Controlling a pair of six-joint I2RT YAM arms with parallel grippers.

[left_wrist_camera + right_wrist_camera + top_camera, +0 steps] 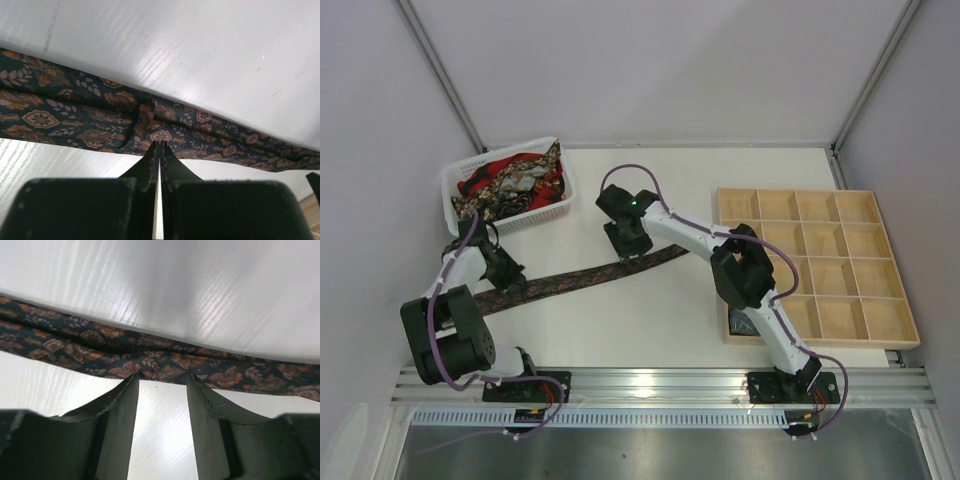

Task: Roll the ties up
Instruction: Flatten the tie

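Arms reach inward over the white counter (650,320), both wrists bent low toward a dark, orange-patterned tie (582,277) that lies stretched diagonally between them. The left end effector (160,146) has its fingers pressed together, holding nothing, just short of a puckered fold at the tie's near edge. The right end effector (162,379) stands spread, fingertips at the fabric's edge, gripping nothing. More ties (515,180) fill the white basket (450,190) at the far left.

arms (685,228): white links, black joints | cables (632,168): purple | claws (159,150) (162,382): black | light (633,203): green
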